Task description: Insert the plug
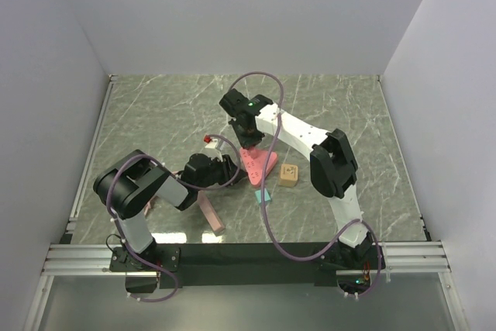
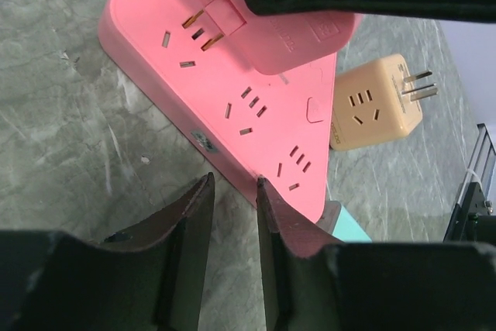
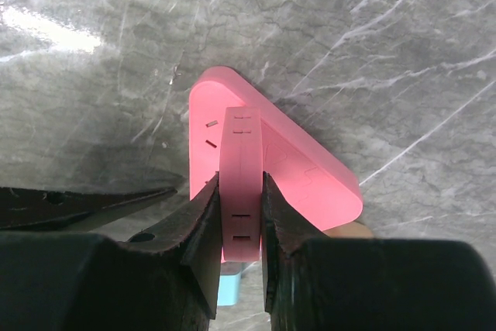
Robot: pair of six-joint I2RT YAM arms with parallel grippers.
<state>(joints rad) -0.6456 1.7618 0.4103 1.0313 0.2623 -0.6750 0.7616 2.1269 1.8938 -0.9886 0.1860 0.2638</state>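
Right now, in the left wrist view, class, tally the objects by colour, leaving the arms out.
Pink: 2 (triangular socket strip, plug)
Tan: 1 (cube adapter)
Teal: 1 (piece, partly hidden)
Total: 4

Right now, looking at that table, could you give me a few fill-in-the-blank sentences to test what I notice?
The right end effector hovers over a pink, ____-shaped plastic power strip, pinching a pink plastic plug.
The left end effector holds ____ between its fingers.
The plug's metal prongs are ____ the strip's sockets, not inside them.
Missing words: triangle; nothing; above.
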